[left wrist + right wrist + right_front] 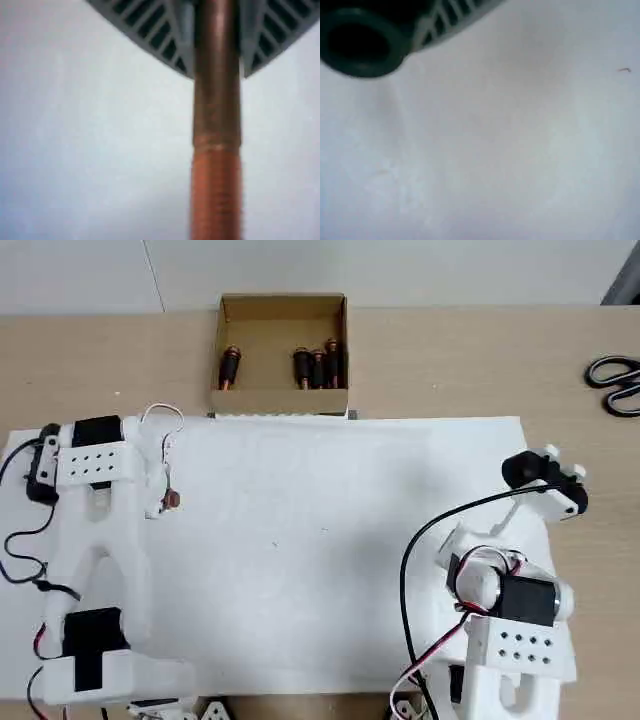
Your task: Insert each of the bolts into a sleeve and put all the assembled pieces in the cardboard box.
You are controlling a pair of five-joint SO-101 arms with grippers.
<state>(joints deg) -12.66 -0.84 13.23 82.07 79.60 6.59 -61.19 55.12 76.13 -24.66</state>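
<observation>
**4 pieces boxed, bolt and sleeve each in a gripper**

The box (268, 340) sat at 12 o'clock on the table (450, 360), right at the far edge of the white sheet (330, 540). In it lay 4 pieces (318, 368), dark bodies with copper ends, each lying along the 12-to-6 line. 1 lay alone toward the box's 9 o'clock side. The other 3 lay side by side toward its 3 o'clock side.

The left gripper (166, 492) was at 9 o'clock on the sheet, pinching a copper bolt (216, 150). In the left wrist view the bolt ran out from between the 2 ribbed jaws, with the smooth shank nearest them and the thread farther out, over the sheet.

The right gripper (525, 475) was at 3 o'clock, near the sheet's edge, pinching a black sleeve (360, 42). In the right wrist view the sleeve's open bore faced the camera, just beside a ribbed jaw.

Bolt and sleeve were well apart, with the width of the sheet between them.

Scissors (615, 380) lay at 2 o'clock on the bare table.
</observation>
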